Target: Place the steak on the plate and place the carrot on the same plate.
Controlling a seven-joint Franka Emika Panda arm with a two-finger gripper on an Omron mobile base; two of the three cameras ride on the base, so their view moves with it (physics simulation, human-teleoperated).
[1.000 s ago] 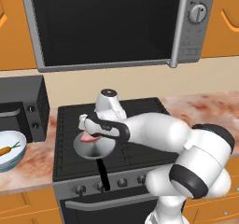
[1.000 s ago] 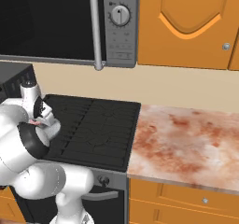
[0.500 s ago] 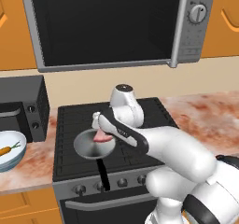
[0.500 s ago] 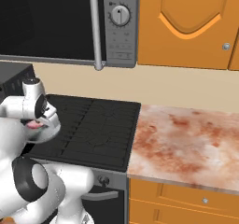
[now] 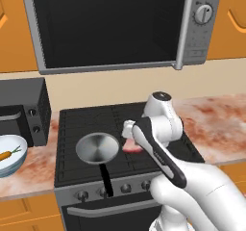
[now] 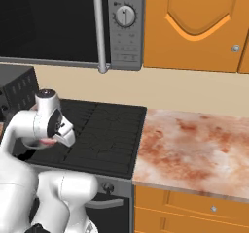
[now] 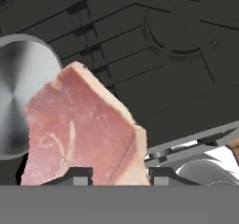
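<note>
My gripper (image 7: 121, 175) is shut on the steak (image 7: 79, 129), a flat pinkish-red slab that hangs between the two fingertips over the black stove top. In the left base view the steak (image 5: 132, 147) hangs just right of the grey frying pan (image 5: 97, 147), under the hand (image 5: 129, 134). From the right base camera, the steak (image 6: 47, 141) peeks out below the wrist. The carrot (image 5: 6, 155) lies in a white-and-light-blue bowl (image 5: 14, 165) on the counter at the far left. The plate is out of view.
The pan's dark handle (image 5: 106, 179) points toward the stove's front edge. A black appliance (image 5: 21, 112) stands left of the stove and a microwave (image 5: 110, 28) hangs above it. Marbled counter (image 6: 194, 149) stretches to the right of the stove.
The arm has swung to the right with the steak in its grip, from above the frying pan to just right of it. The pan, bowl and carrot have stayed put.
</note>
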